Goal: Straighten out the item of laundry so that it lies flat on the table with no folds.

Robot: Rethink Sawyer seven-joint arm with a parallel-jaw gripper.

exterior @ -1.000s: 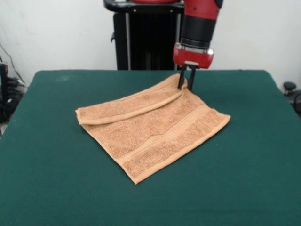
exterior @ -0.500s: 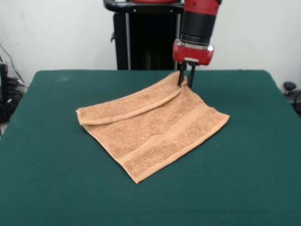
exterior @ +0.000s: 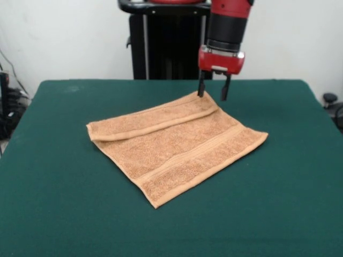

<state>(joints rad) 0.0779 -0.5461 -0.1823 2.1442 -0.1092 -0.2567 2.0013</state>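
We locate the gripper above the far corner of the towel, its two dark fingers spread apart with nothing between them. One fingertip sits at the towel's far hem (contact cannot be confirmed from this angle); the other hangs over bare felt just beside that corner.

The towel lies on the table near its centre, turned so that its corners point toward the table's edges. It is not flat: the far edge is doubled over into a long flap that runs from the far corner to the corner at picture left, where the cloth forms a rounded roll. A woven band stripe crosses the near part of the towel.

Nothing stands between the gripper and the cloth. Behind the table we note a black pedestal against a white wall.

The arm descends nearly vertically, its red wrist housing directly above the fingers.
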